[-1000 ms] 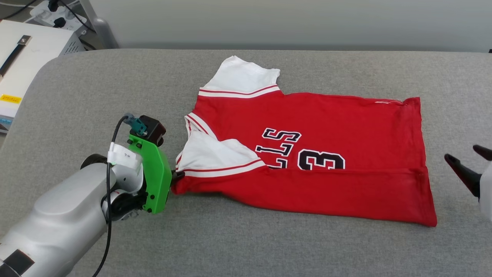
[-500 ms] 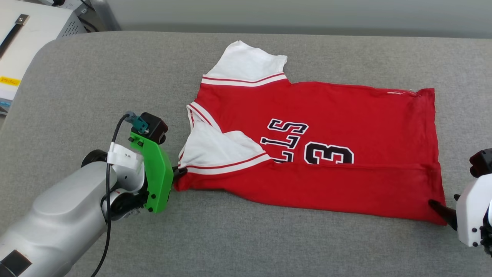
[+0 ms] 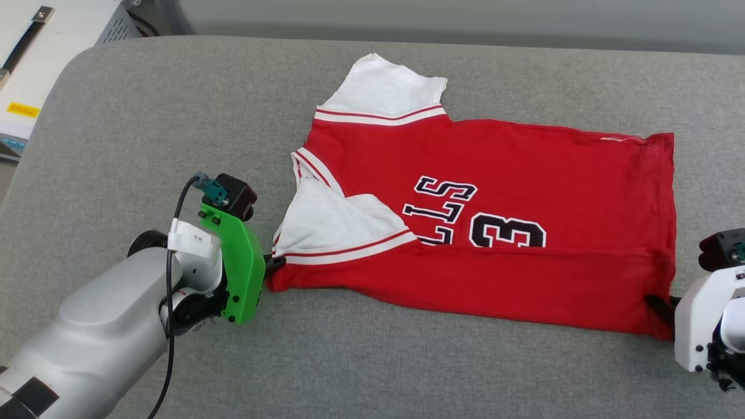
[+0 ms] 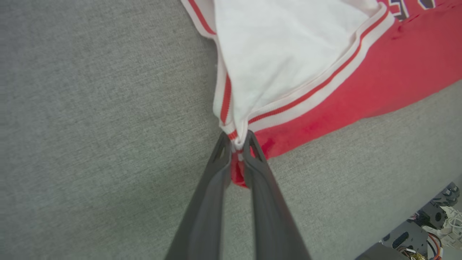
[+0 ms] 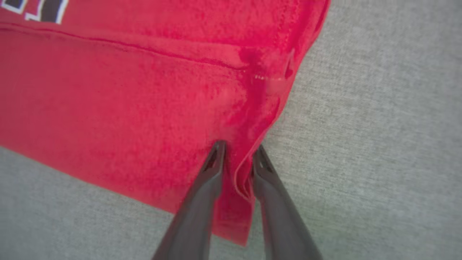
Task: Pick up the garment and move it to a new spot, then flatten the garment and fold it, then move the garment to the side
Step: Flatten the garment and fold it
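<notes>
The garment (image 3: 495, 192), a red jersey with white sleeves and a black "3", lies spread on the grey cushion with its near long edge folded over. My left gripper (image 3: 273, 262) is shut on the near shoulder corner, where the striped trim (image 4: 231, 135) is pinched between its fingers (image 4: 216, 169). My right gripper (image 3: 657, 304) sits at the near hem corner on the right. In the right wrist view its fingers (image 5: 213, 169) are closing on a raised ridge of the red hem (image 5: 245, 169).
A grey padded surface (image 3: 145, 116) carries everything, with bare room on all sides of the jersey. A white device (image 3: 23, 58) stands off the far left corner. Beyond the cushion's near edge, robot base parts (image 4: 433, 224) show.
My right gripper has moved in from the right to the near hem corner and narrowed its jaws onto the fabric. The left gripper keeps its grip. The head camera has tilted.
</notes>
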Controlling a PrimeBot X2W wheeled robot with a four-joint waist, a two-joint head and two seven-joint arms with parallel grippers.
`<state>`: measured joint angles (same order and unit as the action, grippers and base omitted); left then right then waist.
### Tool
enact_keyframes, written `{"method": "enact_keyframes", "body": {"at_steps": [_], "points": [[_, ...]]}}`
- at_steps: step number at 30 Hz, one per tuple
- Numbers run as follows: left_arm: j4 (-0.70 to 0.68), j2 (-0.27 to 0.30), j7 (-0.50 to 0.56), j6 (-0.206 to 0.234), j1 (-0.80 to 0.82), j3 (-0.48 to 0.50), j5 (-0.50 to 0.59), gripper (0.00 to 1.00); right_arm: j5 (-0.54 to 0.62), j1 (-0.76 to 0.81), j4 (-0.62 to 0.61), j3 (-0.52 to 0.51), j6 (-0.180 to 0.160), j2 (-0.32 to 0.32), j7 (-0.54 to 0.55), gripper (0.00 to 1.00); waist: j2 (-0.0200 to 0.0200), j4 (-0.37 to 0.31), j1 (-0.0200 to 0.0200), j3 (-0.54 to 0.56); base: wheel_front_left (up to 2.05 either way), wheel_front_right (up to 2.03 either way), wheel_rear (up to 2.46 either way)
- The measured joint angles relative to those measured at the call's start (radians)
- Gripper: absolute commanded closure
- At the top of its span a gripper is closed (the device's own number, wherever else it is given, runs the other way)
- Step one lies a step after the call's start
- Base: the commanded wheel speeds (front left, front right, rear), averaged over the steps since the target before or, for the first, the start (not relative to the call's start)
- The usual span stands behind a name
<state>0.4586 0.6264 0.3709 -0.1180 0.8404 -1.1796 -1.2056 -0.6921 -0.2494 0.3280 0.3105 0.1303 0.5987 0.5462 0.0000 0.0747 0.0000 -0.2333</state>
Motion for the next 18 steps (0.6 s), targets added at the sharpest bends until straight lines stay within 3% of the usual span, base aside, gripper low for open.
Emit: {"method": "enact_keyframes", "body": {"at_steps": [7, 12, 18], "points": [[-0.009, 0.019, -0.009, -0.001, -0.021, -0.014, 0.000, 1.00, -0.028, 0.016, -0.032, 0.034, 0.001, 0.021, -0.071, 1.00, 0.0000, -0.010, 0.0000, 0.057, 0.00, 0.00, 0.00], [-0.094, 0.078, -0.024, 0.006, -0.050, -0.020, 0.012, 1.00, -0.042, 0.065, -0.099, 0.028, 0.001, 0.050, -0.093, 1.00, 0.0000, -0.018, 0.0000, 0.101, 0.00, 0.00, 0.00], [-0.243, 0.163, -0.024, 0.057, -0.117, -0.033, 0.031, 1.00, -0.051, 0.140, -0.177, -0.011, 0.001, 0.082, -0.083, 1.00, 0.0000, -0.025, 0.0000, 0.139, 0.00, 0.00, 0.00]]}}
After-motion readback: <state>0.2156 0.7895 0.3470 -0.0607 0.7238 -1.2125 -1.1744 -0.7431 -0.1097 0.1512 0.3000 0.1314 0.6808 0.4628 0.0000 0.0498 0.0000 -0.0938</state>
